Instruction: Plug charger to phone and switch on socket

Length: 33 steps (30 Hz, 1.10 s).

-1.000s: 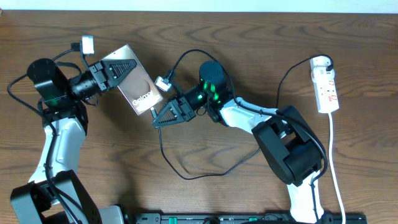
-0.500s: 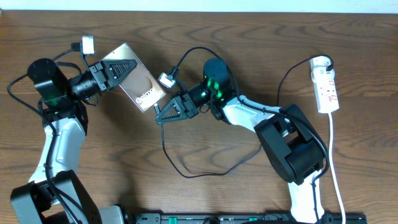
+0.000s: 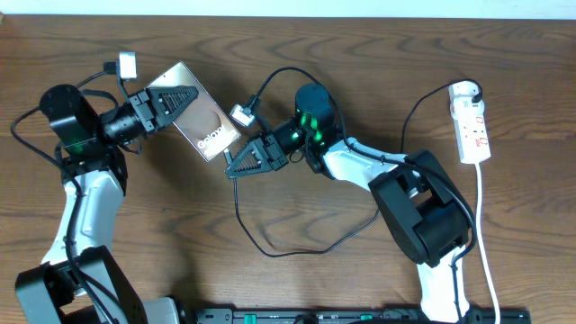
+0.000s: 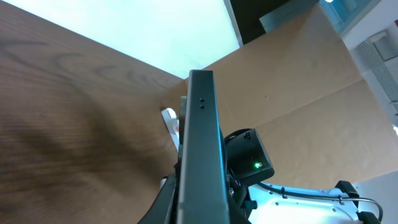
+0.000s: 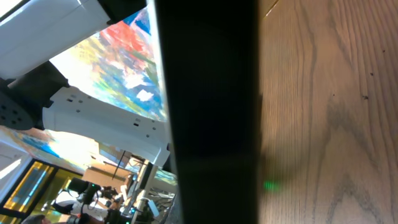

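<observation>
Misalignment is the main danger: right gripper (image 3: 231, 170), closed on the charger (image 3: 270, 254) with its tip sticking out past the fingers, sits just short of the phone (image 3: 205, 126), whose near edge looks tilted across the line of approach. Left gripper (image 3: 183, 95) pinches the phone only at the far end, so an off-centre push could pivot or slip it. Behind the right gripper the charger's slack loops past the arm toward the socket (image 3: 474, 130), well off, and could snag.
</observation>
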{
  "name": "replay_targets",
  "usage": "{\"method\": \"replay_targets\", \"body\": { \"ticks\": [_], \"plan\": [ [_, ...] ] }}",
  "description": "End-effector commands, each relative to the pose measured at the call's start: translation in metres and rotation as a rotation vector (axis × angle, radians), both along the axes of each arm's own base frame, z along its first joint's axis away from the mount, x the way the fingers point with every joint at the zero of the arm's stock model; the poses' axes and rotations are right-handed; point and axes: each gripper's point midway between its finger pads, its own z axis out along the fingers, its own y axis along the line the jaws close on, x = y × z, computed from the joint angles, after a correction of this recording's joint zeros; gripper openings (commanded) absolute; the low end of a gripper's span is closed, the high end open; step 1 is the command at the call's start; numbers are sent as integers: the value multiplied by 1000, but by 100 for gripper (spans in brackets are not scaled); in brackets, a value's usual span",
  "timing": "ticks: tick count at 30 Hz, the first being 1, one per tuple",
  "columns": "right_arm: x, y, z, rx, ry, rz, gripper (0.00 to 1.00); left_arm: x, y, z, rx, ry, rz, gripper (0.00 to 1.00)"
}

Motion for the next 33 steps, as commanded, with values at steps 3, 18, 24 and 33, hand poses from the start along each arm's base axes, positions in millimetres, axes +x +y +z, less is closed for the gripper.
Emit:
{"method": "replay_targets", "body": {
  "ticks": [3, 18, 24, 33],
  "plan": [
    [26, 0, 14, 32, -39, -114, 1, -24, -21, 6, -23, 9, -162, 7],
    [22, -2, 9, 4, -3, -88, 1, -24, -20, 6, -26, 16, -159, 7],
    [22, -2, 9, 1, 1, -90, 1, -24, -20, 6, -26, 15, -159, 8],
    [24, -4, 7, -8, 13, -95, 1, -24, -20, 6, -26, 16, -159, 8]
  ]
}}
